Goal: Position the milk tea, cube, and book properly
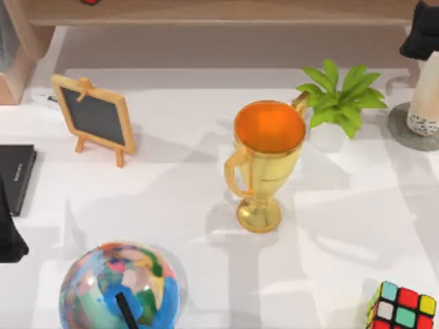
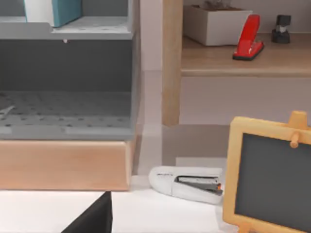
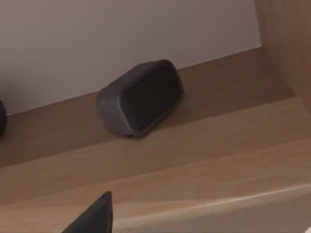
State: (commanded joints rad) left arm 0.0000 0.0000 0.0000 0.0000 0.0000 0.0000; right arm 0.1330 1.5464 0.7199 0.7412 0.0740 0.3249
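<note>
The milk tea [image 1: 425, 110], a cream cup with dark pearls at its base, stands on a grey coaster [image 1: 405, 133] at the table's right edge. My right gripper [image 1: 420, 35] hangs as a dark shape just behind and above it. The cube [image 1: 401, 308] lies at the front right corner, well away from both arms. In the left wrist view, the teal-blue book [image 2: 65, 10] stands on the upper level of a grey rack [image 2: 68, 77]. My left gripper [image 1: 9, 233] sits at the table's left edge, beside a thin black book [image 1: 15, 175].
A gold trophy [image 1: 264, 161] stands mid-table, with a potted plant [image 1: 343, 96] behind it on the right. A small chalkboard easel [image 1: 95, 118] is at the back left and a globe [image 1: 118, 288] at the front left. A white stapler [image 2: 187, 183] lies by the rack. A dark speaker [image 3: 140, 97] sits on the wooden shelf.
</note>
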